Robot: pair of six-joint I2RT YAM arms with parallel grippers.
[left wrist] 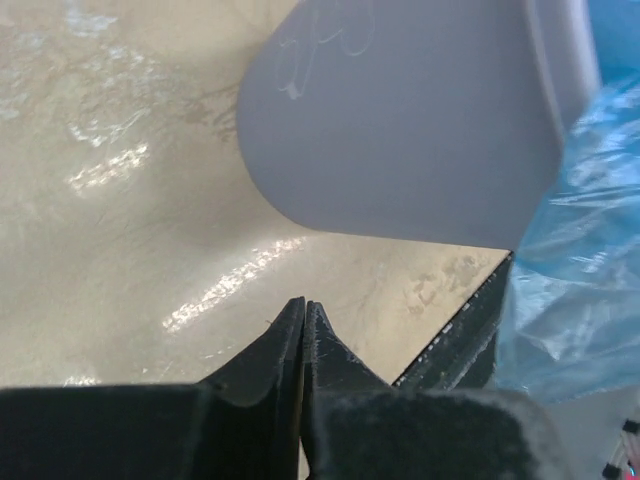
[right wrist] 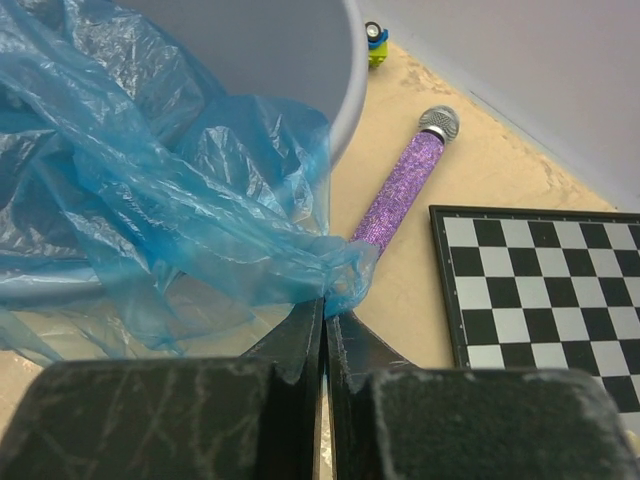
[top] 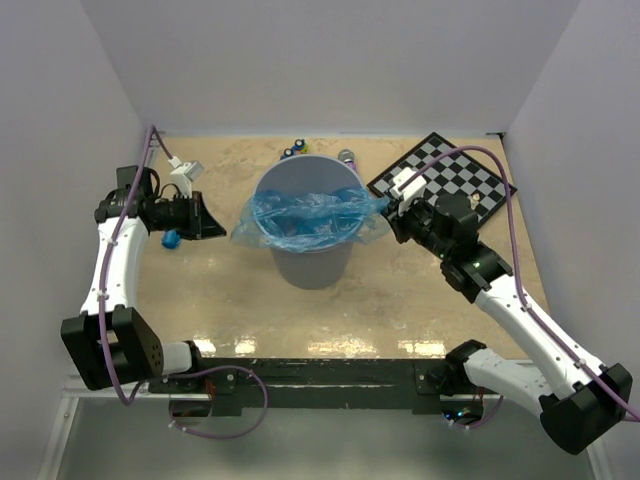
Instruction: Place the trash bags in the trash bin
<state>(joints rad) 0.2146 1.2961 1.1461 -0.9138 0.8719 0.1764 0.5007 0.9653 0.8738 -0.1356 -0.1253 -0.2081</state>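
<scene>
Blue trash bag (top: pixel 300 212) lies mostly inside the trash bin (top: pixel 312 265), edges overhanging its rim and not yet tucked in; right pincer (right wrist: pixel 326 305) pinches one corner, left pincer (left wrist: pixel 303 305) pressed together, empty.

Blue trash bags (top: pixel 305 217) draped over rim; grey trash bin (top: pixel 312 262) upright.

The left arm (top: pixel 113 268) and right arm (top: pixel 530 325) have white tubular links between chunky black joint housings, with black bases (top: pixel 225 385) at 7 and 5 o'clock. A thin purple cable (top: pixel 511 215) runs along each. The left tool (left wrist: pixel 303 305) and right tool (right wrist: pixel 326 310) have matte black, faintly scuffed fingers (right wrist: pixel 290 350) tapering to points. White blocks (top: pixel 185 172) cap both wrists.
</scene>
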